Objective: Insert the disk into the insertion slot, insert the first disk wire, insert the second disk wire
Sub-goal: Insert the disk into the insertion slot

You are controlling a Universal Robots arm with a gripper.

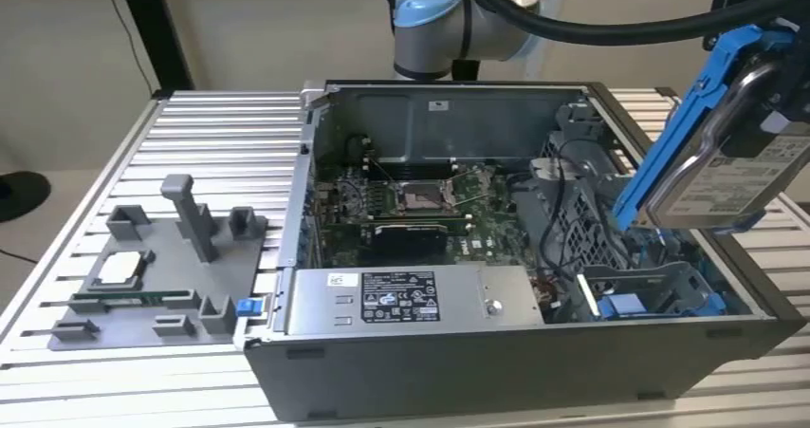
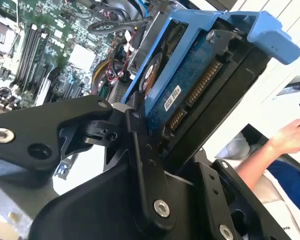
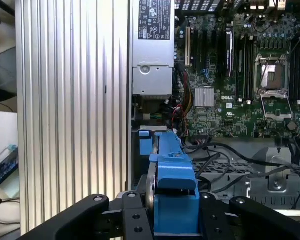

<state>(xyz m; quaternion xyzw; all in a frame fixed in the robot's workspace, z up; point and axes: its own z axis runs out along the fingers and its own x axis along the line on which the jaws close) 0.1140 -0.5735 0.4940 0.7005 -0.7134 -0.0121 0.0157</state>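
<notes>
Zero steps done: my gripper (image 3: 172, 220) clamps the disk (image 1: 715, 176), tilted above the insertion slot (image 1: 652, 290); seating it needs squaring.

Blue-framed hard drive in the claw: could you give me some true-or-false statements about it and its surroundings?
1. The claw is shut on the silver-grey metal hard drive in a bright blue plastic frame. True.
2. The drive already sits inside the open grey metal computer case. False: it is held tilted above the case.
3. The grey plastic tray with upright posts lies inside the case. False: it lies on the ribbed metal table, beside the case.
4. A person's hand shows in the second wrist view. True.
</notes>
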